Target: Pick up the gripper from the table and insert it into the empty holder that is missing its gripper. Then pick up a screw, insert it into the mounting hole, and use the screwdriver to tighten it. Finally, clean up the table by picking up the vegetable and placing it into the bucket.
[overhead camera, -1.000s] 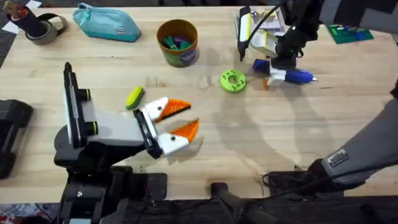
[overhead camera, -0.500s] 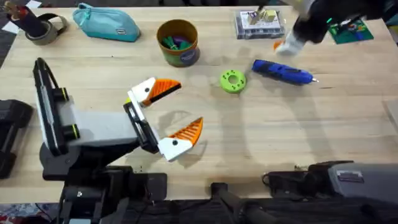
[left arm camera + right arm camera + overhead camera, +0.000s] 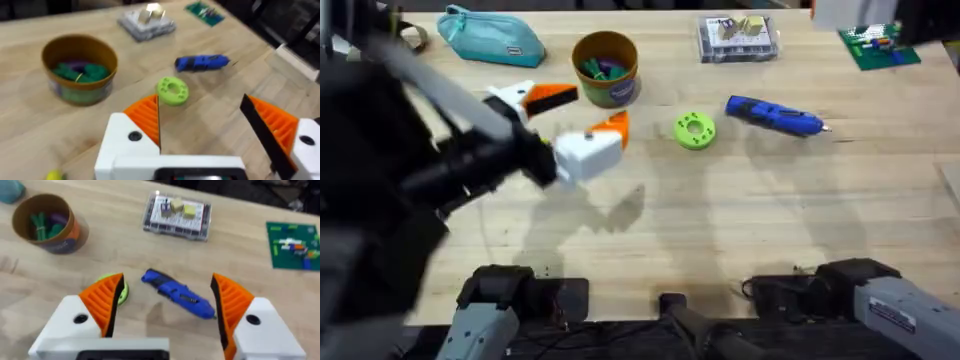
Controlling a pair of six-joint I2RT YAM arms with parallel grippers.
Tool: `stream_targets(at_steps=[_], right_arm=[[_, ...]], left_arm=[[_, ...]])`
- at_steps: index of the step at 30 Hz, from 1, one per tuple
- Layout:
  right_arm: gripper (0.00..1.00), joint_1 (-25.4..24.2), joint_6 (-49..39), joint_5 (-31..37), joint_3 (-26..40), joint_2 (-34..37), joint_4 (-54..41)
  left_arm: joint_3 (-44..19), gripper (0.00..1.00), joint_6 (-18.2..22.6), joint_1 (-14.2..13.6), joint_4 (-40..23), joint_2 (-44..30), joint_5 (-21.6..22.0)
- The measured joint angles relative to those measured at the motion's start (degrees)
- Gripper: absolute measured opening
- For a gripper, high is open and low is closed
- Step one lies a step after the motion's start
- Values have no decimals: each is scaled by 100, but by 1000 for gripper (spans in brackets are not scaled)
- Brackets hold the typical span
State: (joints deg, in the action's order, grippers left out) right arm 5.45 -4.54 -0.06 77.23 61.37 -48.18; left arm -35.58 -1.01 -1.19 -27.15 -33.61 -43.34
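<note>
So the left gripper [image 3: 575,118] is up off the table [image 3: 740,230] on the left side, arm showing big and dark under the overhead camera, fingers spread wide with nothing between the orange pads [image 3: 147,117]. It's hanging just left of the bucket [image 3: 606,68], which sits far-center and has green and purple bits inside. From the left wrist view the bucket [image 3: 80,67] is out ahead, and there's a little yellow thing [image 3: 54,175] poking in at the very edge of that view, could be the vegetable but honestly too little of it shows to say. The right gripper [image 3: 165,305] is also wide open and holding nothing; it's looking down on the screwdriver [image 3: 179,294], which lies flat on the table between its two orange pads as that camera sees it, not touching them. In the overhead the blue screwdriver [image 3: 775,116] is right of center, tip pointing right, with a flat green disc [image 3: 694,130] with holes just to its left. Farther back there's a clear parts box [image 3: 738,38], a green board [image 3: 878,45] at the far right, and a teal pouch [image 3: 490,38] at the far left. I can't pick out the loose gripper piece or the holder stand.
</note>
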Motion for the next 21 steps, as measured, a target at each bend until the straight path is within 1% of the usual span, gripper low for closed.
stream_targets(at_steps=[1, 3, 6, 7, 10, 12, 15, 18, 21], right_arm=[[996, 0, 69, -2, 0, -61, -156], [996, 0, 189, -6, 0, -156, -388], [996, 0, 293, -16, -70, -290, -518], [996, 0, 312, -30, -155, -358, -513], [996, 0, 339, -85, -576, -584, -469], [996, 0, 354, -94, -860, -661, -477], [996, 0, 374, -114, -1153, -651, -524], [996, 0, 374, -129, -1254, -635, -545], [996, 0, 370, -131, -1255, -637, -503]], left_arm=[[-256, 986, 98, 0, -286, -227, 158], [-882, 986, 324, 0, -1140, -724, 590], [-1608, 987, 599, 0, -1909, -1216, 1221], [-1868, 987, 671, 0, -2231, -1360, 1526], [-2367, 987, 823, 0, -2632, -1634, 2321], [-2482, 987, 881, 0, -2714, -1726, 2721], [-2517, 986, 941, 0, -3006, -1931, 3212], [-2523, 986, 977, 0, -3415, -2372, 3731], [-2521, 986, 990, 0, -3590, -2955, 4067]])
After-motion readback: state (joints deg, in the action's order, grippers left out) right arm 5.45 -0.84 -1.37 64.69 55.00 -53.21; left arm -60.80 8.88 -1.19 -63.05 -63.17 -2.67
